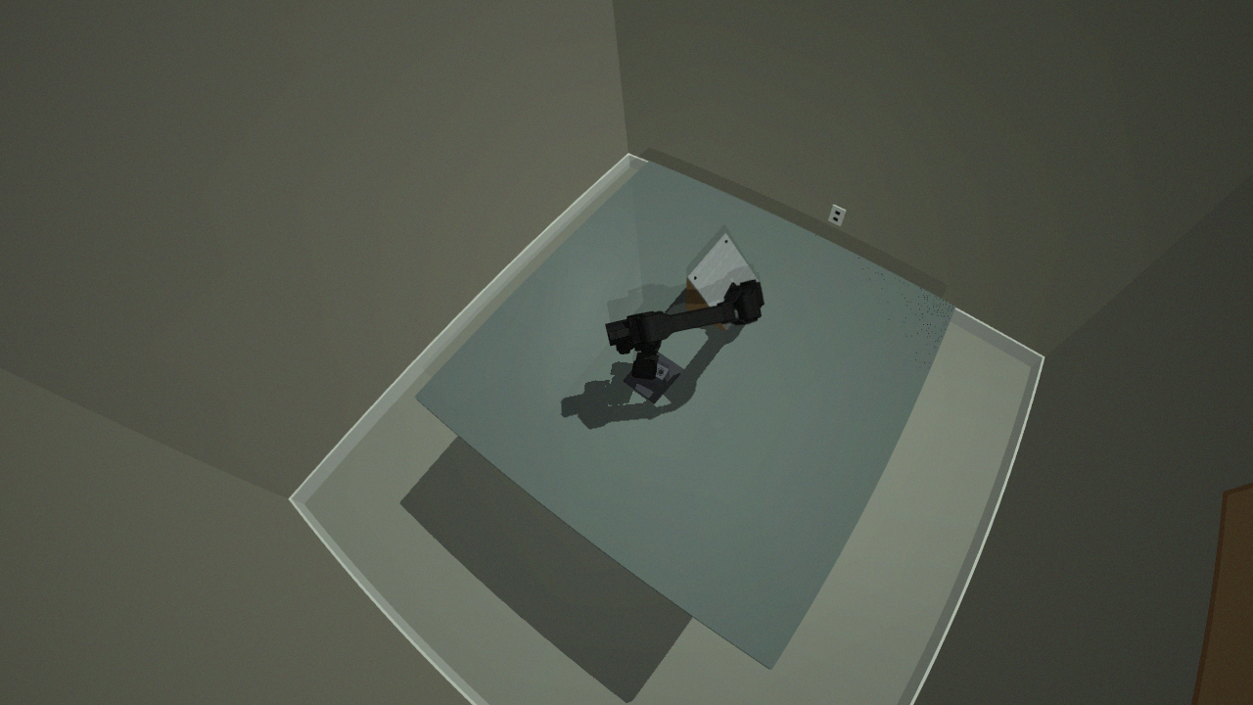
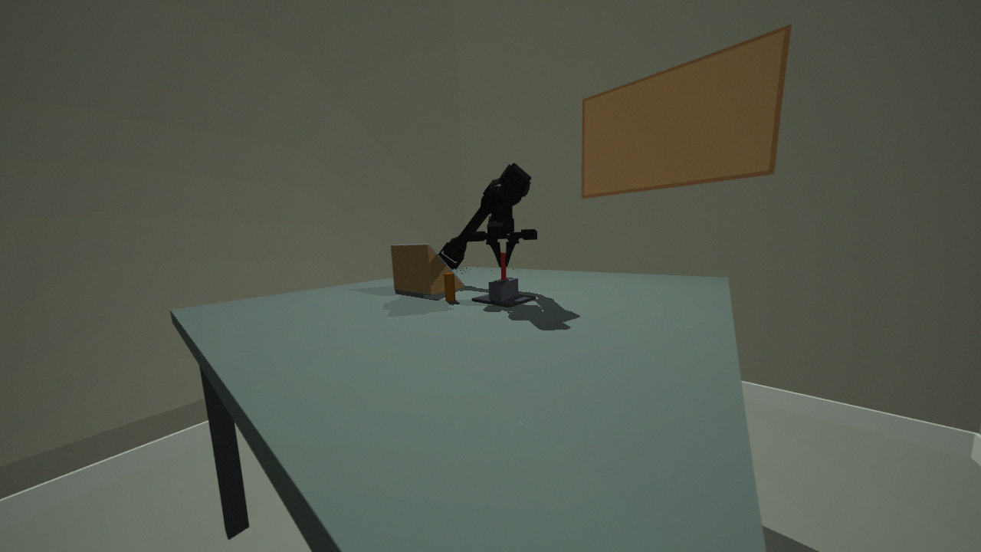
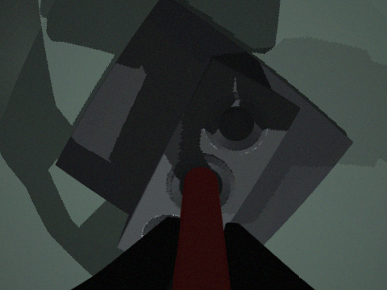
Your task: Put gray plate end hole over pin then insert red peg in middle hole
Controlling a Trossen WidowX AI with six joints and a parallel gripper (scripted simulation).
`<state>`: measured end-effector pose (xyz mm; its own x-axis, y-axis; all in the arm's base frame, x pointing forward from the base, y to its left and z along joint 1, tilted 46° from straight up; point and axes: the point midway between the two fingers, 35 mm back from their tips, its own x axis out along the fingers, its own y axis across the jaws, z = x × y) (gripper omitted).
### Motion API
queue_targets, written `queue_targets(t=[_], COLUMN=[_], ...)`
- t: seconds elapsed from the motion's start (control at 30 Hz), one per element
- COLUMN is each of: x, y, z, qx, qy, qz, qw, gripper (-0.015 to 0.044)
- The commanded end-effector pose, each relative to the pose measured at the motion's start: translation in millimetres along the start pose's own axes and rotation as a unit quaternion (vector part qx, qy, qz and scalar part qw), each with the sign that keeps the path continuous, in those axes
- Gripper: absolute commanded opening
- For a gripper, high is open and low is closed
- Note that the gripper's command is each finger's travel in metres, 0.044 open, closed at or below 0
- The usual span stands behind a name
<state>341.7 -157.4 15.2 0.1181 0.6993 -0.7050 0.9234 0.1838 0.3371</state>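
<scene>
Grey-green, the table (image 2: 480, 412) is carrying everything, with a brown wedge-shaped box (image 2: 415, 271) sitting well behind the base (image 2: 503, 296). On that base the gray plate (image 3: 253, 167) is lying, apparently flat, its holes facing up. The gripper (image 3: 200, 253) is hanging right above it, pinching the red peg (image 3: 200, 242) by its upper part, the lower tip pointing at the plate's middle hole. The peg looks stiff, smooth and light, so I'd guess a firm side pinch up high suits it.
</scene>
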Motion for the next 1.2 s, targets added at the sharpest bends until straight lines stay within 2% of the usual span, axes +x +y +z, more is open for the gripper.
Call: queue_targets(t=[0.0, 0.33, 0.53, 1.17], x=[1.2, 0.4, 0.4, -6.3], y=[0.5, 0.2, 0.2, -0.3], z=[0.8, 0.3, 0.3, 0.0], qx=[0.002, 0.000, 0.000, 0.003], qy=[0.001, 0.000, 0.000, 0.000], qz=[0.001, 0.000, 0.000, 0.003], qw=[1.000, 1.000, 1.000, 1.000], gripper=[0.0000, 0.0000, 0.0150, 0.0150])
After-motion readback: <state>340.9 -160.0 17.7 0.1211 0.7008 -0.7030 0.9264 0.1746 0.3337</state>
